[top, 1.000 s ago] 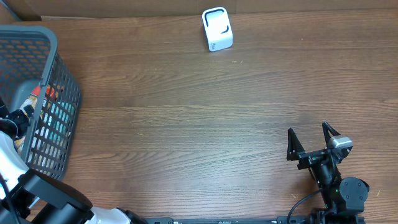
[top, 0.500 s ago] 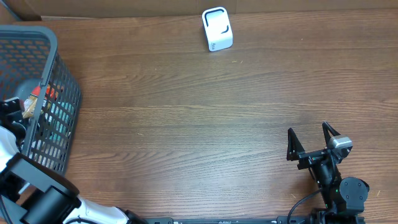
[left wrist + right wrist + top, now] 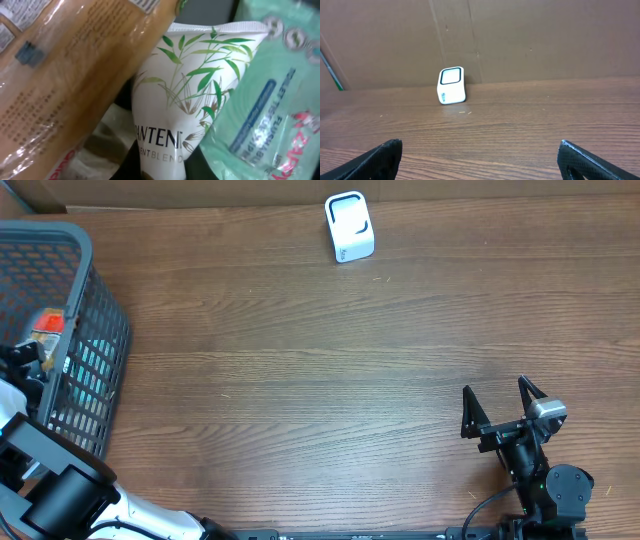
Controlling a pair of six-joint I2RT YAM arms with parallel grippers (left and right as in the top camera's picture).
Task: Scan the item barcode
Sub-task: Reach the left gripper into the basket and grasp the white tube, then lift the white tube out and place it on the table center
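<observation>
Left pincer (image 3: pixel 28 358) shifted inside mesh basket (image 3: pixel 105 330), now closed, glossy white tube (image 3: pixel 170 100) close, right pincer (image 3: pixel 495 390) apart

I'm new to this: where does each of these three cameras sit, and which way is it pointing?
Overhead: above the table, looking straight down; shows the basket, the scanner, the left arm and the open right gripper.
Left wrist: inside the basket, close on a Pantene pouch and a green wipes pack; its fingertips show at the bottom edge.
Right wrist: low over the table, facing the scanner and a cardboard wall; its fingertips sit in the bottom corners.
Shared: overhead and right wrist both see the scanner.
</observation>
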